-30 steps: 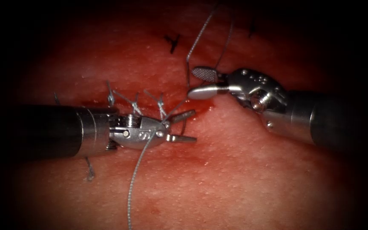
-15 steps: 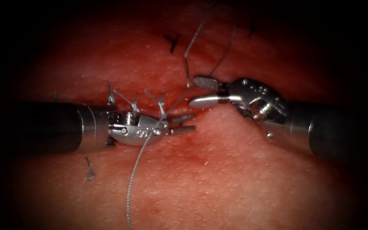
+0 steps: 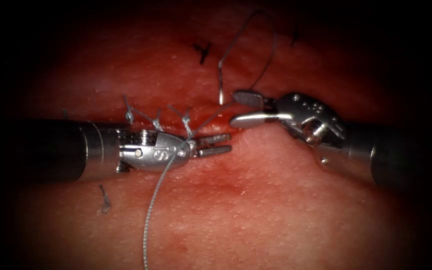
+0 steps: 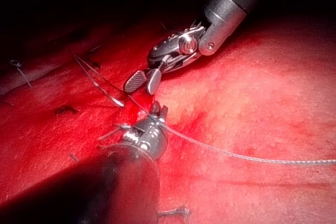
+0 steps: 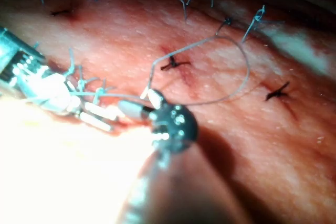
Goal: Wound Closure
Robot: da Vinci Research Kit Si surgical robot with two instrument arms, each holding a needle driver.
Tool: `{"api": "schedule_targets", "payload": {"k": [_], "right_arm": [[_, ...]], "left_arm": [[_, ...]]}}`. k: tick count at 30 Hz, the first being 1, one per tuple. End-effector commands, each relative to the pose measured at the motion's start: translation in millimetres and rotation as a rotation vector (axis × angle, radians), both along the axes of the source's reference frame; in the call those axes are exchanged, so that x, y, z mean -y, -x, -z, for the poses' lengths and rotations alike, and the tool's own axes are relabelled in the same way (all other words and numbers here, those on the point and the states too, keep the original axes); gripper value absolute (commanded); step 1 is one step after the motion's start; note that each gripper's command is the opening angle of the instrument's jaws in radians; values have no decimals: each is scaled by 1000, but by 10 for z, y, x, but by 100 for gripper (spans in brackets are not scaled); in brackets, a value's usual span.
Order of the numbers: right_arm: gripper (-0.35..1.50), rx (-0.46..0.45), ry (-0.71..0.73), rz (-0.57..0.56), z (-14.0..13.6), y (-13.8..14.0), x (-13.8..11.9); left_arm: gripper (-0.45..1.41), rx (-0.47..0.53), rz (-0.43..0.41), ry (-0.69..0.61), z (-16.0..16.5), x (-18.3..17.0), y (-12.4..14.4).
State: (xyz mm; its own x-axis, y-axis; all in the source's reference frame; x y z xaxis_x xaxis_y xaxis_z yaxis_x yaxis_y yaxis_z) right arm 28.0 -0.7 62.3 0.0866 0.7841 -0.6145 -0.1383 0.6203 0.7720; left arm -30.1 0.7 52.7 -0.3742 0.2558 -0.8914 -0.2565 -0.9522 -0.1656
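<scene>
While the left tool (image 3: 215, 142) lay almost flat along the cut (image 3: 236, 129), its two jaws stood only a narrow gap apart and gripped nothing that could be seen. Their tips rested close above the tissue (image 3: 286, 210), just past the last of the tied stitches (image 3: 157, 120). The right tool (image 3: 240, 107) faced it from the other side with its jaws spread wide. The ridged inner face of the upper jaw was turned toward the endoscope, and the lower jaw lay just over the cut's edge. It clamped nothing either. The thread (image 3: 151, 210) ran from the near edge of the tissue up across the left tool's wrist. From the last stitch it slanted on toward the mouth of the right tool's jaws. It then rose in a stiff upright stretch, arched over in a wide loop above the far tissue and came back down behind the right tool's upper jaw. That bright upright piece (image 3: 221, 87) may have been the needle's end rather than thread; it could not be told, nor whether it entered the tissue. Red fluid (image 3: 228, 182) stained the tissue around and below the cut. Short dark cut ends (image 3: 202, 50) stood on the far tissue.
</scene>
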Motion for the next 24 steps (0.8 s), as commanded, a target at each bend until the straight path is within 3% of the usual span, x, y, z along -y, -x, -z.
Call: {"api": "schedule_targets", "payload": {"k": [1, 2, 4, 10, 20, 24], "right_arm": [[62, -4, 1, 3, -2, -7, -2], [81, -4, 1, 3, 0, -7, -1], [88, -1, 29, 5, 3, -8, 2], [71, 56, 247, 93, 18, -8, 0], [71, 46, 305, 114, 32, -8, -8], [71, 46, 312, 115, 33, -8, -7]], "left_arm": [[-45, 29, 2, -43, -1, -4, 7], [-45, 52, 0, -77, 2, -5, 8], [-45, 89, -23, -154, 7, -5, 8], [-45, 205, -131, -405, 18, 2, 3], [-45, 292, -276, -651, 40, 26, -18], [-45, 299, -294, -649, 54, 25, -23]]}}
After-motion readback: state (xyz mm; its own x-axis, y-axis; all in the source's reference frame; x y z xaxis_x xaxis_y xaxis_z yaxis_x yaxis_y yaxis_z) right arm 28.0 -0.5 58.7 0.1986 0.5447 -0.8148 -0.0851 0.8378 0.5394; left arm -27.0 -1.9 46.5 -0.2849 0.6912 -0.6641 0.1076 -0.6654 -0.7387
